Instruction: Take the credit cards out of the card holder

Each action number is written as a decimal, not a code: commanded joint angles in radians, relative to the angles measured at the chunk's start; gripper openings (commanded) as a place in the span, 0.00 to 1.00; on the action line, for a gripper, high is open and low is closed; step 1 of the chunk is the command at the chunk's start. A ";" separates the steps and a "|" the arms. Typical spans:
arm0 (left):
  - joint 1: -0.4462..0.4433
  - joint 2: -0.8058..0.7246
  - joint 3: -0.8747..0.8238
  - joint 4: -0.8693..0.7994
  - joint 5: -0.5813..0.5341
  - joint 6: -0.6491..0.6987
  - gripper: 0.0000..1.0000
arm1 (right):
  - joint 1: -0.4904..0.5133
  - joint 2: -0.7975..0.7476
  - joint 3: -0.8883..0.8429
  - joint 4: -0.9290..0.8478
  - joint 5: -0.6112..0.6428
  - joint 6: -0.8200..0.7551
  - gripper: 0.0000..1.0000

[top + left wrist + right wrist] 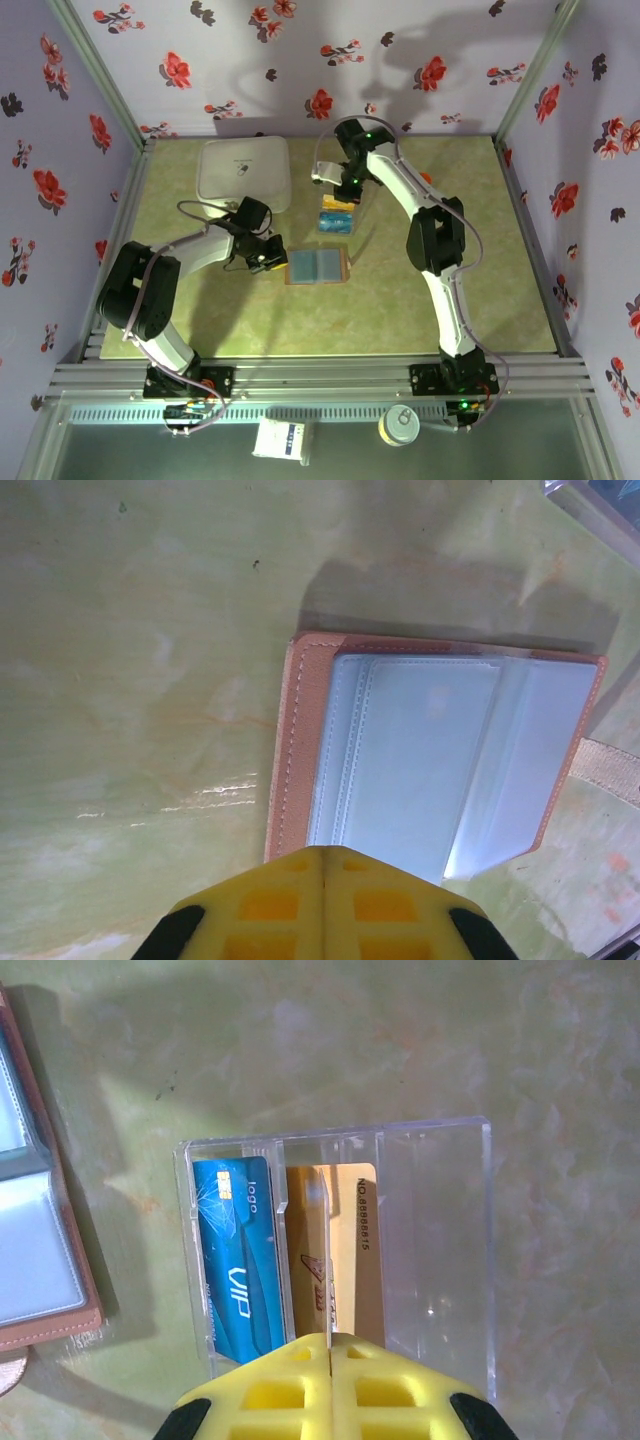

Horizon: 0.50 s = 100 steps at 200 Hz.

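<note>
**Two credit cards [300,1260] in the clear tray [435,1260], card holder [440,770] lying open**

Two cards lie flat inside the clear plastic tray, seen from the right wrist. The blue card [235,1270], with the letters "VIP", is in the left compartment. The yellow-orange card [350,1250], with a printed number, is in the middle compartment just beside it. The near end of the orange card is hidden under the yellow fingers.

The right gripper [330,1345] hangs over the tray. Its two fingers pinch a thin card, seen edge-on as a line running up from between them. The orange card shows its flat face, not its edge, so it does not look pinched.

The card holder is spread open on the green table [500,300], just on the near side of the tray. Its grey-blue inside faces up and its tan-brown leather border shows around it.

The left gripper [322,865] is at the left edge of the holder in the top view. Its fingers are closed against each other, with no gap. Their tips cover the near border of the leather, and I cannot tell if they press on it.

A white rounded box [245,170] stands at the far left of the table, apart from the tray.
</note>
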 commanded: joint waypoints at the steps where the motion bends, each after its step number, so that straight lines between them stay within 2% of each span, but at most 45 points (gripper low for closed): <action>1: 0.007 0.014 0.030 -0.028 -0.010 -0.002 0.02 | -0.004 0.027 0.017 -0.002 -0.010 -0.012 0.07; 16: 0.007 0.012 0.030 -0.029 -0.010 -0.002 0.02 | -0.004 0.026 0.015 0.014 0.009 -0.002 0.14; 41: 0.007 0.003 0.026 -0.028 -0.013 -0.002 0.03 | -0.004 0.011 0.014 0.039 0.035 0.023 0.19; 73: 0.007 0.012 0.052 -0.049 -0.007 0.013 0.02 | -0.004 -0.022 -0.014 0.081 0.040 0.082 0.20; 100: 0.007 0.007 0.067 -0.060 -0.008 0.025 0.02 | -0.003 -0.085 -0.118 0.155 0.036 0.162 0.21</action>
